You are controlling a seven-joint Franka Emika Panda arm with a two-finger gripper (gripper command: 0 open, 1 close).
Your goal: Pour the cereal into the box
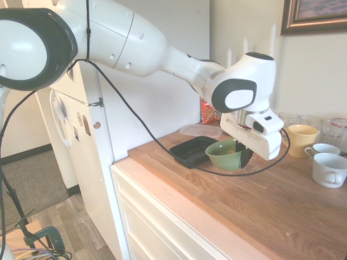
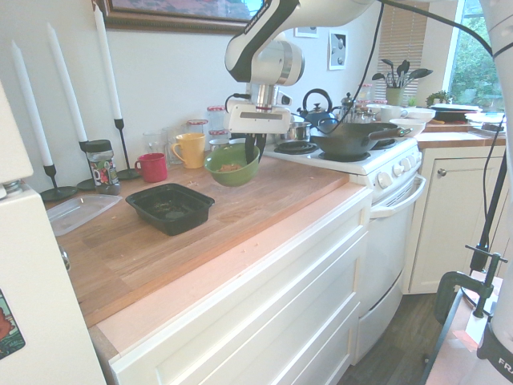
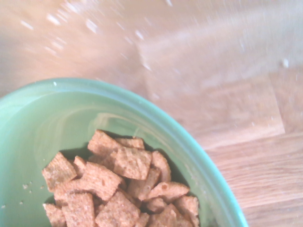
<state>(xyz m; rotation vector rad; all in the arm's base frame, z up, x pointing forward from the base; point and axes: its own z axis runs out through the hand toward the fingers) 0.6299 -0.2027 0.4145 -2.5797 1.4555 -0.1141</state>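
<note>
A green bowl (image 1: 225, 155) (image 2: 233, 166) (image 3: 42, 118) sits over the wooden counter, tilted a little, right of the box as the second exterior view shows it. The cereal (image 2: 230, 168) (image 3: 123, 187) (image 1: 233, 152), tan square pieces, lies heaped in its bottom. My gripper (image 1: 243, 155) (image 2: 258, 147) comes down from above and is shut on the bowl's rim, on the side away from the box. The box (image 1: 192, 150) (image 2: 170, 207), a shallow black tray, rests on the counter close beside the bowl.
A clear plastic container (image 1: 199, 130) (image 2: 80, 212) lies behind the box, by an orange-red snack bag (image 1: 209, 112). A yellow mug (image 1: 301, 140) (image 2: 190, 150), a red mug (image 2: 152, 167), white cups (image 1: 329, 169) and glasses stand along the wall. Tall candles (image 2: 112, 88) and a stove (image 2: 345, 152) flank the counter.
</note>
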